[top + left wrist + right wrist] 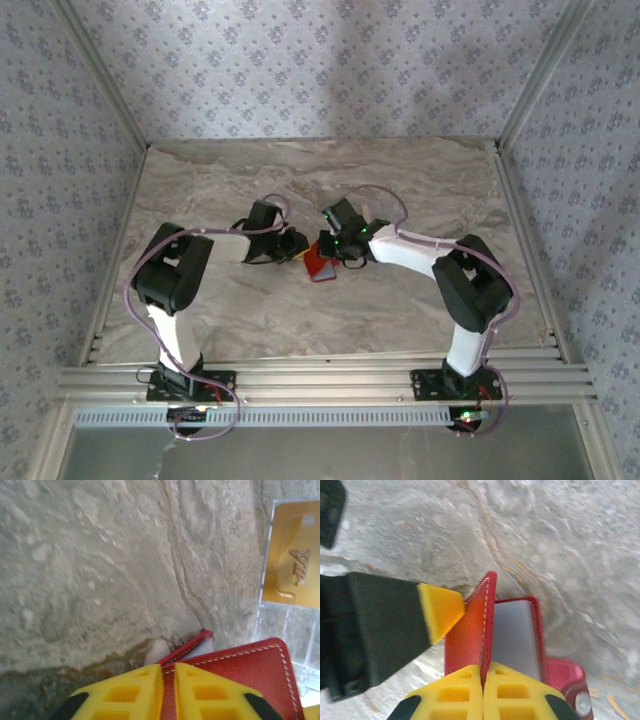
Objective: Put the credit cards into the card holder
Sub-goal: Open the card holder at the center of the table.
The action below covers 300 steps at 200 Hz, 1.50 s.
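My right hand is closed on one flap of the wallet, held upright; my left hand is opening over the other cover, apparently to spread the pocket. The card lies ahead-right of my left hand, not yet inserted

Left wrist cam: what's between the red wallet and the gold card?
A see-through section of the clear plastic box that holds the gold card, beyond the wallet; left wrist view shows it.

Soft even daylight, wrist views blurred
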Tool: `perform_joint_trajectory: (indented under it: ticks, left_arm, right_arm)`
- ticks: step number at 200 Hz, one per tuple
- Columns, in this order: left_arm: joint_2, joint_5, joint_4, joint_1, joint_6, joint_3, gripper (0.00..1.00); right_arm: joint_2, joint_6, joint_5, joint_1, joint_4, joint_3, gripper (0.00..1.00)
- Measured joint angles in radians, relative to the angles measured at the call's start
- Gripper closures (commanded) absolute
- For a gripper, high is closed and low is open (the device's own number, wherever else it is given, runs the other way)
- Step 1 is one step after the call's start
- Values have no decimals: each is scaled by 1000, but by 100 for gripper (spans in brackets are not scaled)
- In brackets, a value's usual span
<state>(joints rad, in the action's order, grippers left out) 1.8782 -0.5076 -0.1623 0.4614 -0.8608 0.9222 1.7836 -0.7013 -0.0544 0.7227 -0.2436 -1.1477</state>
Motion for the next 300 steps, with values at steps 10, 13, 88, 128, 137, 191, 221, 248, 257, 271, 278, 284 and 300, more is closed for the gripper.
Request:
perform_joint_trajectory:
  ticks: [10, 13, 88, 128, 137, 191, 221, 248, 257, 271, 278, 284, 300]
  left_arm:
    - [-24, 5, 6, -2, 6, -25, 69]
    - [-30, 6, 5, -4, -2, -34, 69]
    - [-109, 23, 34, -74, -5, -112, 68]
    - [-114, 22, 56, -89, -11, -113, 67]
    - [-117, 22, 62, -95, -13, -113, 66]
    - [-124, 8, 82, -120, -16, -113, 64]
    - [-136, 7, 90, -138, -16, -123, 62]
    - [-151, 8, 109, -156, -12, -128, 60]
    - [-157, 13, 117, -159, -7, -130, 60]
    - [-171, 32, 140, -160, 6, -132, 61]
    - [-180, 45, 155, -156, 16, -132, 63]
    - [-187, 58, 172, -150, 27, -132, 65]
    - [-203, 90, 212, -118, 50, -130, 73]
  right_arm:
    - [-19, 11, 54, 20, -47, 2, 100]
    - [-26, 14, 72, 27, -63, 1, 100]
    - [3, 43, 516, 222, -433, -207, 99]
    - [159, 55, 553, 293, -479, -321, 83]
    - [162, 66, 525, 297, -473, -321, 80]
    - [134, 105, 236, 229, -266, -201, 60]
    - [132, 121, 88, 177, -145, -120, 47]
    - [132, 119, -39, 138, -50, -67, 39]
    - [129, 118, -74, 127, -17, -50, 37]
    - [123, 111, -132, 108, 35, -26, 36]
    - [123, 107, -156, 100, 61, -16, 37]
    - [123, 99, -177, 93, 87, -6, 37]
    - [123, 80, -226, 75, 145, 19, 41]
